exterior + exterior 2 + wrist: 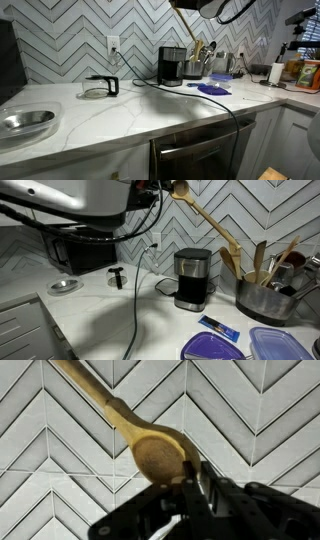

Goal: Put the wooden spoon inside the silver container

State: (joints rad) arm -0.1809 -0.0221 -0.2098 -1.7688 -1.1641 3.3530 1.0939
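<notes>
Fingers [205, 488] closed on the bowl end of the wooden spoon [208, 220], held high above the worktop [100, 302]; long axis slants handle-down toward the silver container [262, 302]; handle tip near its rim, apparently not yet inside; the next move should lower along this axis.

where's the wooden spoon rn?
The wooden spoon is up in the air, its bowl held in the gripper; in an exterior view it slants from above the coffee maker down toward the silver container.
</notes>
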